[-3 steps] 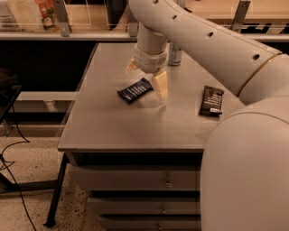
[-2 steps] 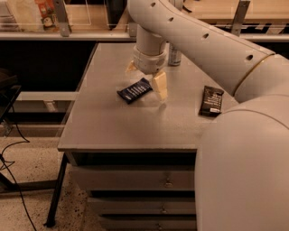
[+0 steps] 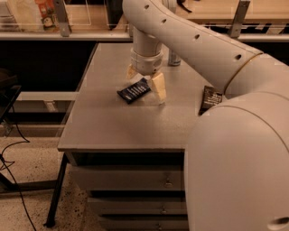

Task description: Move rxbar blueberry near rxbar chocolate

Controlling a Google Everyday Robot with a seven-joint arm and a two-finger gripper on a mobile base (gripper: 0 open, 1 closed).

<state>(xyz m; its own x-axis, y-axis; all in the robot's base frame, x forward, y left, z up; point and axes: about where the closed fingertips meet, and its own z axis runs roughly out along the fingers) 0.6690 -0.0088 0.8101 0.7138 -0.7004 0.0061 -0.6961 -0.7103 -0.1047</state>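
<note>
The rxbar blueberry [image 3: 134,90], a navy-blue wrapper with white lettering, lies at an angle near the middle of the grey table [image 3: 108,122]. My gripper [image 3: 145,82] hangs straight down over it, open. One pale finger [image 3: 159,88] is at the bar's right end and the other [image 3: 131,72] is behind its left part. The rxbar chocolate [image 3: 210,99], in a black-brown wrapper, lies near the table's right side, partly hidden by my arm.
A small grey can [image 3: 174,57] stands at the table's back, behind my arm. A shelf with containers [image 3: 45,13] runs along the back. Drawers [image 3: 135,180] sit under the table's front edge. Cables lie on the floor at the left [image 3: 13,158].
My arm has shifted slightly towards the left. The gripper stays over the blue bar, and neither bar has moved.
</note>
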